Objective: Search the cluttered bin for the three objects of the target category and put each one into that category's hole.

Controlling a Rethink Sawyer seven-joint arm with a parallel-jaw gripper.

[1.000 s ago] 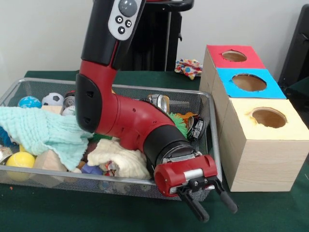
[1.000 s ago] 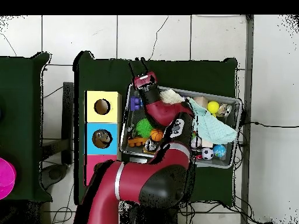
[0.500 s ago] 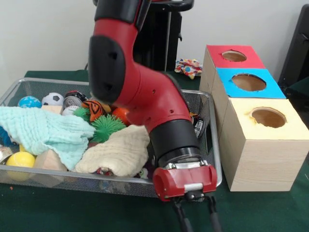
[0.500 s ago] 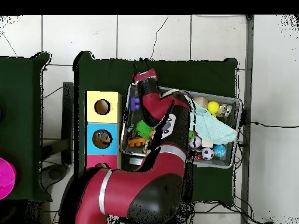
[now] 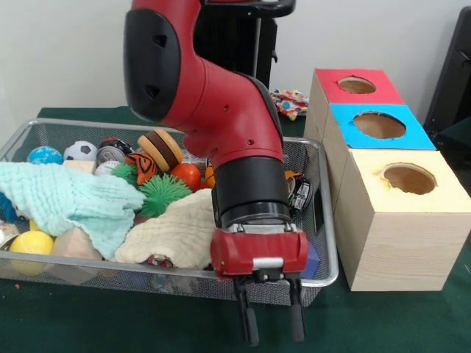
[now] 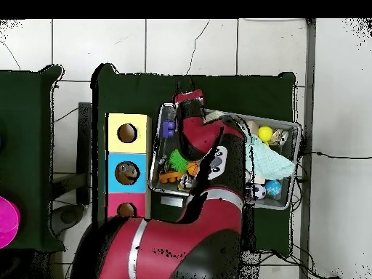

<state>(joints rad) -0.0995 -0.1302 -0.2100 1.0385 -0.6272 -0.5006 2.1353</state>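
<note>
The tool [image 5: 269, 332] is hanging spread and empty over the bin's [image 5: 324, 220] front rim (toys and cloths lying inside); sorting seemingly is remaining undone.

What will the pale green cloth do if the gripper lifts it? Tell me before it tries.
The pale green cloth will probably sag and trail, since it already lies draped in folds over the toys beneath it. It looks light, so lifting it should be easy. It may drag neighbours along: one edge overlaps the yellow ball. The gripper hangs open outside the bin.
</note>
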